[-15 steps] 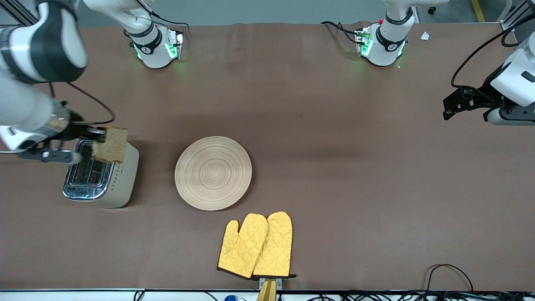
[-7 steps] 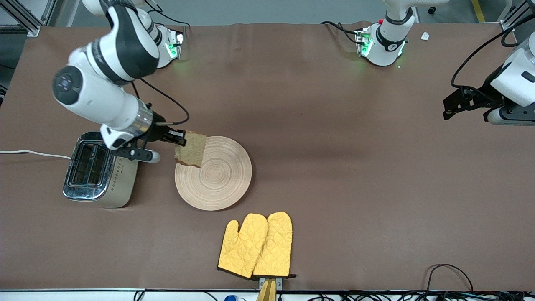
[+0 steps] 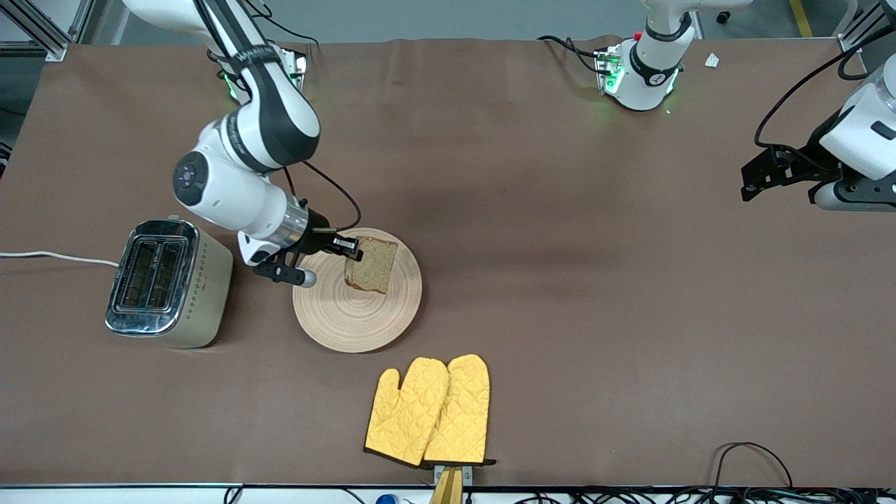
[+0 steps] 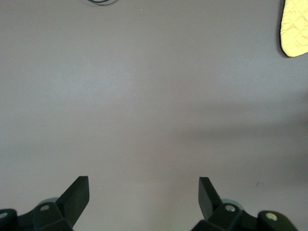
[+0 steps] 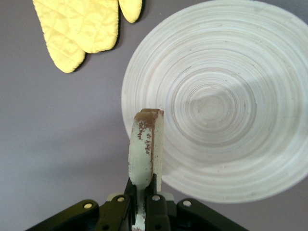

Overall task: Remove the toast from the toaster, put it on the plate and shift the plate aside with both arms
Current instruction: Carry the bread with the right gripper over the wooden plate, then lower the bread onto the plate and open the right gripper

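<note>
Over the plate point(image 3: 357, 318), my right gripper point(image 3: 352, 250) holds the toast point(image 3: 371, 264) in the air, not yet set down.

Both toaster point(image 3: 168, 283) slots look empty, so lifting the slice out is done. My right gripper is clamped on one edge of the toast, which hangs on edge above the round wooden plate, over the part toward the robot bases. The plate lies on the tabletop point(image 3: 560, 280) beside the toaster, with yellow oven mitts point(image 3: 428, 411) nearer the front camera. Still to come, as I judge it: lowering and releasing the toast, then moving the plate aside with both arms. My left gripper point(image 4: 144, 192) waits with fingers wide apart, holding nothing, over bare tabletop at the left arm's end.
</note>
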{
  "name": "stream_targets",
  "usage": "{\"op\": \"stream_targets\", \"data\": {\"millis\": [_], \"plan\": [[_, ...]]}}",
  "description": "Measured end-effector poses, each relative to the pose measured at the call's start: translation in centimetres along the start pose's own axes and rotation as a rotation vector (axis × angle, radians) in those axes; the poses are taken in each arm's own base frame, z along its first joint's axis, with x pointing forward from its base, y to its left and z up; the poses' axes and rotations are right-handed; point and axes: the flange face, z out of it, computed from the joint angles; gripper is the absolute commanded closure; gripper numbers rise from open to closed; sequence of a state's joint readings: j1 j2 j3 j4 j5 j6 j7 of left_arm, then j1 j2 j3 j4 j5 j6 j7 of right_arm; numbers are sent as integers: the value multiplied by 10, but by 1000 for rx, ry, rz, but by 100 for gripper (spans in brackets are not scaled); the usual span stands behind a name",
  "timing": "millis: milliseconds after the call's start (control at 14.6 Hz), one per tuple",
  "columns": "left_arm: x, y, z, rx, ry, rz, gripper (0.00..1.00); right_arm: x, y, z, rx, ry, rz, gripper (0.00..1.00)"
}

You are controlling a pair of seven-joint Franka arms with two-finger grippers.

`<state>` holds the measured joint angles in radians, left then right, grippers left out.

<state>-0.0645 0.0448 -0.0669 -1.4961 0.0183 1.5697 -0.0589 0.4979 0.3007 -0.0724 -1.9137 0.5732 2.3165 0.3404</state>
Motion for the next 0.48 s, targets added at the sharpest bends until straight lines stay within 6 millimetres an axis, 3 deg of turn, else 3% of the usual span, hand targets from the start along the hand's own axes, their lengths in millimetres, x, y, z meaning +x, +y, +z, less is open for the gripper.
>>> {"op": "stream_targets", "data": {"millis": [205,479], "plan": [[0,0,0,0,0,0,0,6,28,24,-12,-12,-64,100],[-1,-3,1,1,-7,-5,0,25,88,29,-40,-28,-118,100]]}}
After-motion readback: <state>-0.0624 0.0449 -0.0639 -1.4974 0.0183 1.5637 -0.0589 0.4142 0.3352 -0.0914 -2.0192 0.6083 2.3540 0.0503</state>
